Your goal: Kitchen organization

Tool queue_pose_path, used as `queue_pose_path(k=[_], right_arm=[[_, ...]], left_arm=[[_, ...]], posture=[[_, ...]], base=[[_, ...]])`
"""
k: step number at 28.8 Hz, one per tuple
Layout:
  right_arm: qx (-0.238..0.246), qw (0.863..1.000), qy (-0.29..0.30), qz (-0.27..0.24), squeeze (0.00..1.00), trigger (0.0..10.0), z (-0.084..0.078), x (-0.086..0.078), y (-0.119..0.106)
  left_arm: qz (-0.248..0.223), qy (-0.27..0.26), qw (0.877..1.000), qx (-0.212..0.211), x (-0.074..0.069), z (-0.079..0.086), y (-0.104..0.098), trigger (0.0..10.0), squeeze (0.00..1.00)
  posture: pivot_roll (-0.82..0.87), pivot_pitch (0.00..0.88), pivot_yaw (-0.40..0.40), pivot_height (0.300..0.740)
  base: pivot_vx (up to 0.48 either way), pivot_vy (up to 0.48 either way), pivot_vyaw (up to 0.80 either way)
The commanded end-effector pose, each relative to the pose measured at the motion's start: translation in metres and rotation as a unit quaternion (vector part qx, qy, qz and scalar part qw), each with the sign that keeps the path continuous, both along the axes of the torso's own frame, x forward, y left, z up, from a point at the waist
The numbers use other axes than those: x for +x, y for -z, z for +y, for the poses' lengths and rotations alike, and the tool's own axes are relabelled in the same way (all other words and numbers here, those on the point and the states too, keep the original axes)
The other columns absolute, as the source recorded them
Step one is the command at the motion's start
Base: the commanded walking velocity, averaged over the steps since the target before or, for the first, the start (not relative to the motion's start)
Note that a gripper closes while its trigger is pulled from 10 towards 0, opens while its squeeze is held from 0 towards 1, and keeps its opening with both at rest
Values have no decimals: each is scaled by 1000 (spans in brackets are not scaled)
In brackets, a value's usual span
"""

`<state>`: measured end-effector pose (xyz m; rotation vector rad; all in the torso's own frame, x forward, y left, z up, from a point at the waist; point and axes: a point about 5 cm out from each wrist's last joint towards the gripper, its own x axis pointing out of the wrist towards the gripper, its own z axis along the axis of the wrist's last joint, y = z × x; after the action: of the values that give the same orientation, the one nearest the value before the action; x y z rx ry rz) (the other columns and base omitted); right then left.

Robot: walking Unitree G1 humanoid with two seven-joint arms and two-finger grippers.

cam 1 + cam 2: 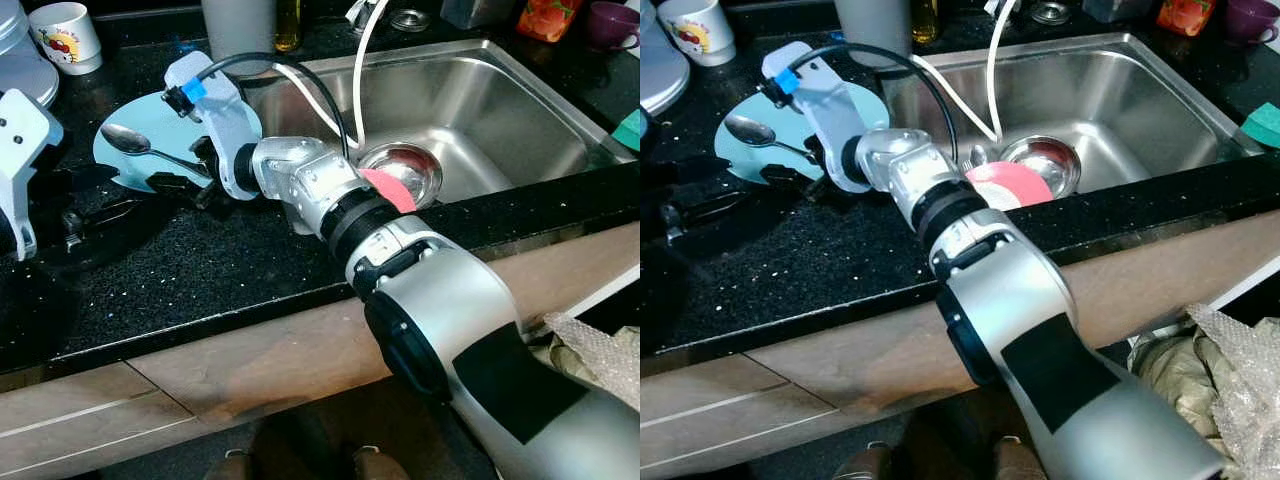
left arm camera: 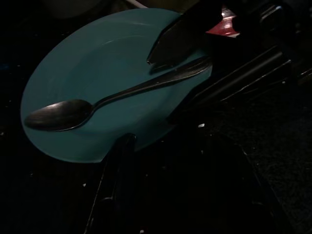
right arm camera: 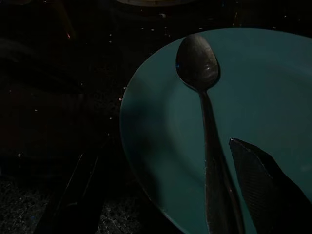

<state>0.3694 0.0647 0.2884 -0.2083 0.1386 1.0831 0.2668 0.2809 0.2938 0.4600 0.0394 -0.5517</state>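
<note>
Right claw [image 1: 190,170] astride spoon [image 1: 140,146]

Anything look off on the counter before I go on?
Nothing spilled or broken. The spoon lies across the blue plate on the black counter, and the right claw straddles its handle, one finger on the plate, the other off its edge.

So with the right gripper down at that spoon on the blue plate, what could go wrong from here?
1. The right gripper straddles the handle of the metal spoon, which lies flat on the round light-blue plate; a finger may catch the plate and drag it.
2. The plate sits near the edge of the steel sink, so a shove could tip it in.
3. The left gripper waits close by; the two could collide.
</note>
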Motion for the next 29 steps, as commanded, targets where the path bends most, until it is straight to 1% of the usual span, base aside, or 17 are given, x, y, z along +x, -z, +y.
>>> queue_pose_path(k=[1,7,14,19,21,23,24,25,27,29], right_arm=[[-9,1000,2,13,0,10000,4,-2,5],[-26,999,30,24,0,10000,0,0,17],[-35,998,44,30,0,10000,-2,2,23],[-22,997,53,46,0,10000,-2,2,24],[-6,997,57,58,0,10000,-2,2,23],[-3,996,58,60,0,10000,-2,2,22],[-1,996,59,61,0,7686,-2,2,22],[-1,996,59,61,0,7686,-2,2,22],[2,996,60,62,0,0,-3,2,21],[4,996,61,63,0,0,-3,3,21]], left_arm=[[5,3,1000,8,-5,2,-3,10000,0],[10,13,1000,7,-5,0,-3,10000,0],[14,16,1000,6,-7,-1,-2,10000,0],[17,18,1000,5,-8,-1,-2,10000,0],[18,19,1000,4,-8,-1,-2,10000,0],[19,19,1000,4,-9,-1,-2,10000,0],[19,20,1000,5,-9,-1,-2,10000,0],[19,20,1000,5,-9,-1,-2,10000,0],[20,21,1000,4,-9,-1,-2,10000,0],[20,21,1000,5,-9,-2,-2,10000,0]], posture=[[65,195,-32,740],[68,197,-32,740],[68,198,-34,740],[68,198,-35,740],[68,198,-34,740],[68,198,-34,740],[68,198,-33,740],[68,198,-33,740],[69,198,-32,740],[67,199,-32,740]], base=[[0,0,0],[0,0,0],[0,0,0],[0,0,0],[0,0,0],[0,0,0],[0,0,0],[0,0,0],[0,0,0],[0,0,0]])
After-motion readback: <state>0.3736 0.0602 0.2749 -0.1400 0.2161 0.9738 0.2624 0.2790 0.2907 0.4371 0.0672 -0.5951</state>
